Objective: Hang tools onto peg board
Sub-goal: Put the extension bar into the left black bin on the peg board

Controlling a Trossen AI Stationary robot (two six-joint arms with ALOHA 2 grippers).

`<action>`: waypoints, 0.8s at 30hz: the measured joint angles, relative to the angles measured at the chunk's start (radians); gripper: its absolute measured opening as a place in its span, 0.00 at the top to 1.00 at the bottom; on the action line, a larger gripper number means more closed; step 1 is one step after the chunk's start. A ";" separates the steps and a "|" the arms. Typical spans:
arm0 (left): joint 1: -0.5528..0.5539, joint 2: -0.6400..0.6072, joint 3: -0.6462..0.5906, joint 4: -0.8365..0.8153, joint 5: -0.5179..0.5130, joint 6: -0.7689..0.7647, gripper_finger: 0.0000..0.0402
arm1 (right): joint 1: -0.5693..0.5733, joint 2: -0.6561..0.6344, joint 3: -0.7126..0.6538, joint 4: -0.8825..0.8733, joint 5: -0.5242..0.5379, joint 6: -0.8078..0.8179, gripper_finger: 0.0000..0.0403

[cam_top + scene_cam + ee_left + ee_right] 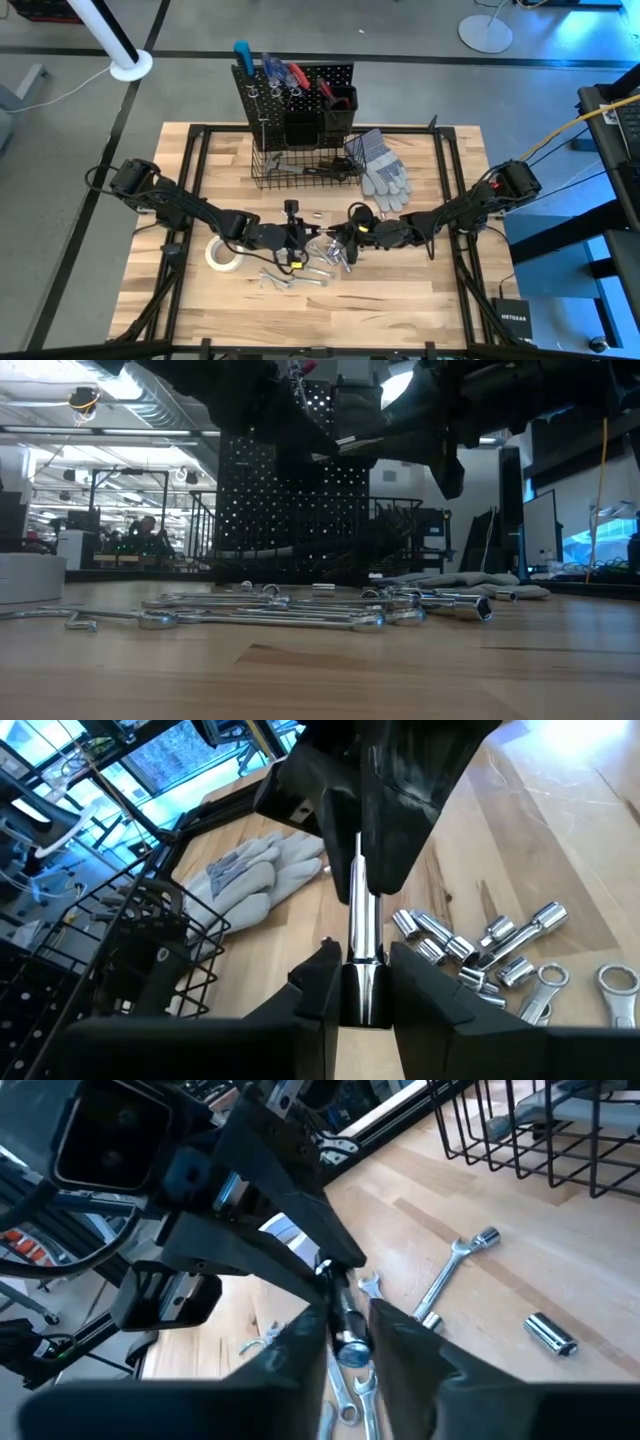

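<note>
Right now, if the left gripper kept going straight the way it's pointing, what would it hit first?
The right gripper. The left gripper and it hold opposite ends of the same silver wrench, so it is directly ahead. Beyond it lie the grey gloves, though depth is hard to judge.

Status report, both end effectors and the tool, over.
Left end effector and right end effector both shut on one silver wrench, mid-table, handover in progress. Peg board behind, wire basket at its base. Loose wrenches below.

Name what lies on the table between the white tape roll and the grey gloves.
In the high view, between the tape roll and gloves: scattered silver wrenches, with both hands above them.
</note>
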 joint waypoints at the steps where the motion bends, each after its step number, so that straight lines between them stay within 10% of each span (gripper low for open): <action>1: 0.000 0.000 0.000 -0.001 0.000 0.000 0.85 | -0.001 0.002 0.000 0.002 -0.001 -0.001 0.84; 15: -0.007 -0.030 0.000 -0.042 -0.005 -0.030 0.63 | -0.006 0.004 0.000 -0.005 0.027 -0.080 0.89; 24: -0.082 -0.272 -0.011 -0.415 -0.019 -0.297 0.61 | -0.005 -0.048 0.050 -0.012 0.118 -0.263 0.89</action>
